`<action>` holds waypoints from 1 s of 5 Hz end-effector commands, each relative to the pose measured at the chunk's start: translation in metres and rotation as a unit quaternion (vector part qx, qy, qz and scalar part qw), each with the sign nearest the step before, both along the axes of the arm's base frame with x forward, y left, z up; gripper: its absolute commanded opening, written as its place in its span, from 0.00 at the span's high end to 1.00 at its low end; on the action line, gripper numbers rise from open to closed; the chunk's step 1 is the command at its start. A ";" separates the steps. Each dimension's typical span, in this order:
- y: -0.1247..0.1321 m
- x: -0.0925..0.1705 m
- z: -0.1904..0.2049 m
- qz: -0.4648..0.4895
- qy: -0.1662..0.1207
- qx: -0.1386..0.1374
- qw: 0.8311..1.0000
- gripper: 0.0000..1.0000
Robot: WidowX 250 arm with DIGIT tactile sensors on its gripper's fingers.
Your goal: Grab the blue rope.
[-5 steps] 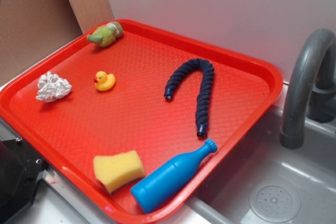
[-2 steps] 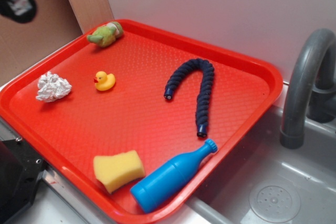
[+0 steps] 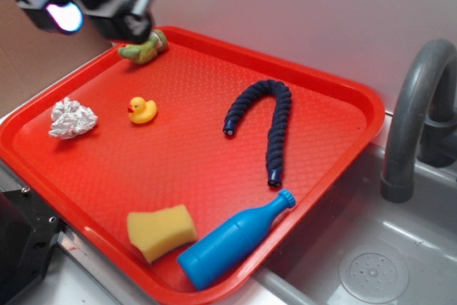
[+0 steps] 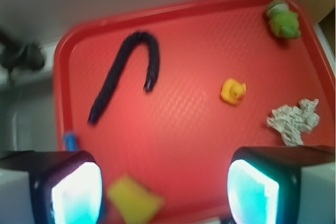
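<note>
The blue rope [image 3: 277,133] is a dark navy braided piece bent into a hook shape, lying flat on the right half of the red tray [image 3: 178,162]. In the wrist view the blue rope [image 4: 113,77] lies far ahead at the upper left of the tray [image 4: 184,124]. My gripper [image 3: 93,12] hovers high near the tray's left edge, well away from the rope. Seen from the wrist, the gripper [image 4: 165,192] is open, its two glowing pads [image 4: 79,192] wide apart with nothing between them.
On the tray lie a bright blue bottle [image 3: 228,244], a yellow sponge [image 3: 161,230], a rubber duck [image 3: 141,111], a crumpled foil ball [image 3: 71,118] and a green plush toy [image 3: 143,48]. A grey faucet [image 3: 414,119] and sink [image 3: 371,262] stand to the right.
My gripper has come into the exterior view from the upper left and moved right, high near the tray's left edge. Nothing on the tray has moved.
</note>
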State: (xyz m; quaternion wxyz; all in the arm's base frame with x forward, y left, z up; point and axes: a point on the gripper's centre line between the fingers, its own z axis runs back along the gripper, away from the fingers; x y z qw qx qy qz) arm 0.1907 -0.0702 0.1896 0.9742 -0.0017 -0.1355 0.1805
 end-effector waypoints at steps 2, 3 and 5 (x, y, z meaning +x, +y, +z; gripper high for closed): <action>-0.016 0.066 -0.052 0.064 -0.034 -0.008 0.997 0.00; -0.026 0.078 -0.073 0.067 -0.028 -0.011 0.997 0.00; -0.035 0.100 -0.105 0.090 -0.032 -0.031 0.995 0.00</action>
